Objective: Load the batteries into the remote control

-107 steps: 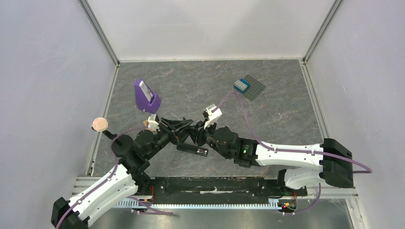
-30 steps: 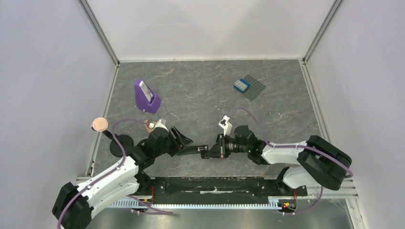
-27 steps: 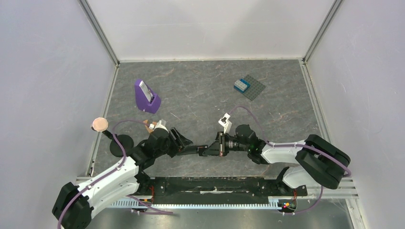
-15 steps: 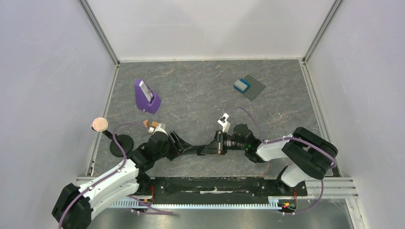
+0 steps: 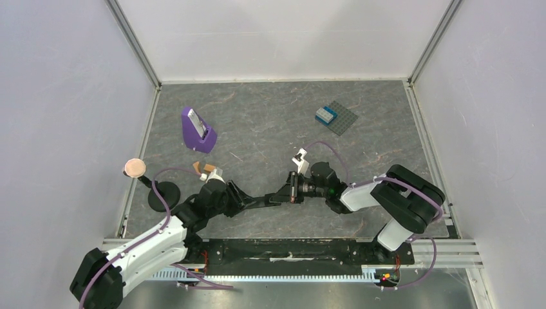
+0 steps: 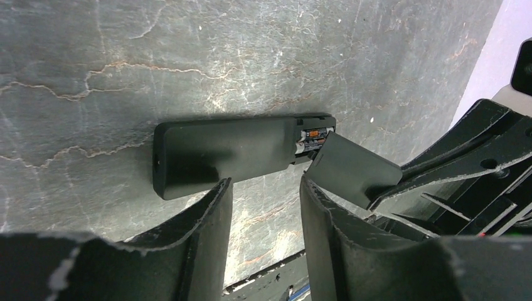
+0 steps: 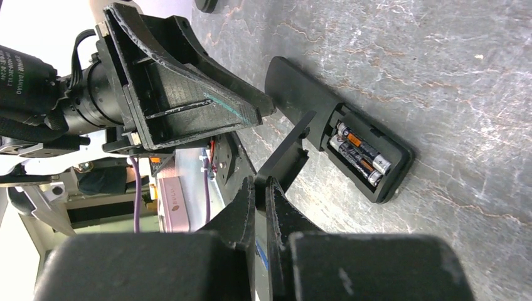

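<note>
Two arms: the left arm point(image 5: 148, 244) and right arm point(image 5: 364, 195) reach in from the near edge to one spot on the table point(image 5: 270, 122), so each can work one end of the same thing.
Left gripper point(image 6: 263, 200): jaws apart with nothing between them. The tips sit just beside the plain end of the remote control point(image 6: 219, 153), likely to steady it; I cannot tell if they touch.
Right gripper point(image 7: 261, 183): clenched on the battery cover point(image 7: 285, 157), pinching its free edge.
Battery cover: tilted up, far edge at the compartment's lip. I'd guess it is angled to hook in before pressing flat.
Remote control: flat on the table between the grippers, compartment up and open.
Batteries point(image 7: 361, 147): both seated side by side inside.
Wooden pieces point(image 5: 199, 168): near the left arm, apart from the work.
Purple stand point(image 5: 196, 131), studded baseplate point(image 5: 341, 119): farther back, well apart.
</note>
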You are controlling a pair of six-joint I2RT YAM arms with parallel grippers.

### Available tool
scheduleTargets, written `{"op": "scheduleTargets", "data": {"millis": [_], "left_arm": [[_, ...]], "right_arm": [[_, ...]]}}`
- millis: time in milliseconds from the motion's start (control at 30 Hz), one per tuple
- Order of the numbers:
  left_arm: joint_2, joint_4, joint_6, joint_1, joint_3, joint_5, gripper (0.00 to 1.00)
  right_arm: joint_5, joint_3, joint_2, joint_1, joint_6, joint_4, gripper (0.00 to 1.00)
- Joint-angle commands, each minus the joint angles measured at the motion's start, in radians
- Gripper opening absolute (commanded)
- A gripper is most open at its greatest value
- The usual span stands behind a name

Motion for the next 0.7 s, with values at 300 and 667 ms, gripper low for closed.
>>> {"op": "scheduleTargets", "data": {"millis": [300, 667], "left_arm": [[-0.017, -0.001, -0.010, 0.006, -0.023, 0.000, 0.44], [-0.019, -0.014, -0.018, 0.006, -0.025, -0.004, 0.43]], "right_arm": [[-0.034, 0.049, 0.062, -0.015, -0.054, -0.059, 0.00], [-0.034, 0.043, 0.085, -0.039, -0.065, -0.100, 0.04]]}}
